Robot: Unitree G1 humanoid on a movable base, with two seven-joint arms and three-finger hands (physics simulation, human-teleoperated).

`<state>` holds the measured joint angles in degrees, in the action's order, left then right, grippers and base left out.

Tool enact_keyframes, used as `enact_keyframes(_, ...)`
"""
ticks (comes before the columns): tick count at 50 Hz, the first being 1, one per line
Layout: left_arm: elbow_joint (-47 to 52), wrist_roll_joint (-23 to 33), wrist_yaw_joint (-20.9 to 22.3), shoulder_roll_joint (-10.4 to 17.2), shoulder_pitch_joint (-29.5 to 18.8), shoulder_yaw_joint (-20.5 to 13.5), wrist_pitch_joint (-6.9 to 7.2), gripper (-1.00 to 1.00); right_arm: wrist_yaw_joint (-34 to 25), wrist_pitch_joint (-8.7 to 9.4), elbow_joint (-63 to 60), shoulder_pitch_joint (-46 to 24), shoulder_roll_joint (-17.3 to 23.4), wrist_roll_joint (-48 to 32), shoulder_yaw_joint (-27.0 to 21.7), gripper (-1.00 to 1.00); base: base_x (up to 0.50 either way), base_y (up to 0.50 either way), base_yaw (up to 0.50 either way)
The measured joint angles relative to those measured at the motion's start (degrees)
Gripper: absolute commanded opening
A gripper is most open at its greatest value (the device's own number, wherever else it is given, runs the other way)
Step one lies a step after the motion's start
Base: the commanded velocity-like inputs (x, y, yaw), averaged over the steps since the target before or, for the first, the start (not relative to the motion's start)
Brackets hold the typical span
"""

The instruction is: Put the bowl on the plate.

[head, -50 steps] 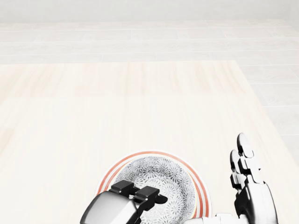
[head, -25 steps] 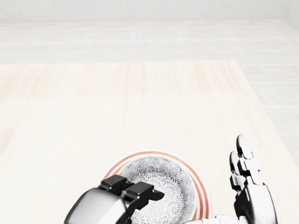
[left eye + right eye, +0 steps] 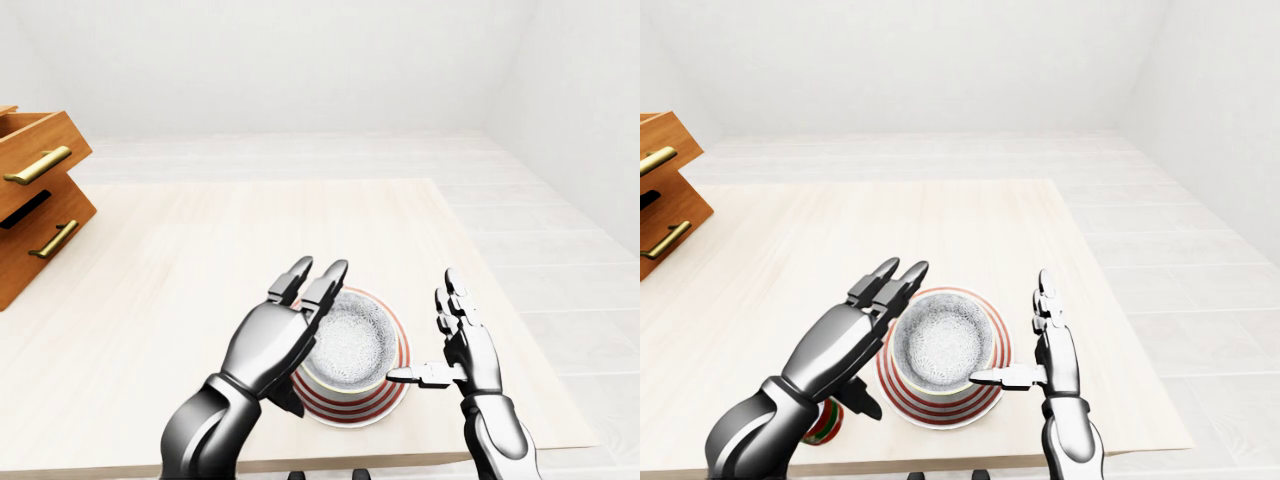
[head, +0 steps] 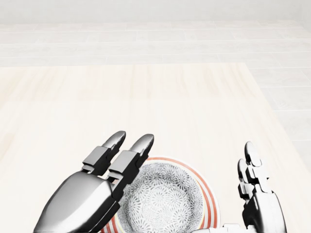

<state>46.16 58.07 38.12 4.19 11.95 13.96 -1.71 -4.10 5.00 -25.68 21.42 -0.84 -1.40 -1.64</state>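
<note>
bowl (image 3: 348, 342) sits right on the red-striped plate (image 3: 350, 411), near the bottom edge of the pale table (image 3: 180, 250) in the left-eye view. left hand (image 3: 275, 340) hovers just beside its left rim, fingers stretched out straight, holding nothing. right hand (image 3: 468, 355) stands upright on the right, fingers close together, thumb aimed at the bowl; touching or not, can't tell. wooden drawers (image 3: 35, 190) sit far left.

L robot hand (image 3: 275, 345), R robot hand (image 3: 470, 355): glossy silver shells, black joints, segmented fingers.
</note>
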Motion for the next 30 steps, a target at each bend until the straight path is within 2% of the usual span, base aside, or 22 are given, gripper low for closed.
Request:
enact_keyframes(7,0.56,-1.8,1.88,-0.73,-3.07,-3.31,1.84,1.0,0.05,0.0,-0.02,0.0,0.03,0.03,0.0,1.0,0.0,0.0,0.0)
enact_keyframes(15,0.54,-4.5,1.88,-1.72,-5.8,-6.59,4.79,1.0,0.07,0.0,-0.39,-0.01,0.08,-0.02,0.05,1.0,0.0,0.0,0.0)
enact_keyframes(19,0.52,-5.95,1.88,-1.91,-7.43,-8.48,6.71,1.0,0.04,0.0,-0.82,0.0,0.13,-0.04,0.03,1.0,0.0,0.0,0.0)
enact_keyframes(30,0.91,-10.31,1.88,-1.78,-12.43,-13.35,6.71,1.0,-0.14,0.0,-1.92,-0.06,0.17,-0.18,-0.08,1.0,0.0,0.0,0.0)
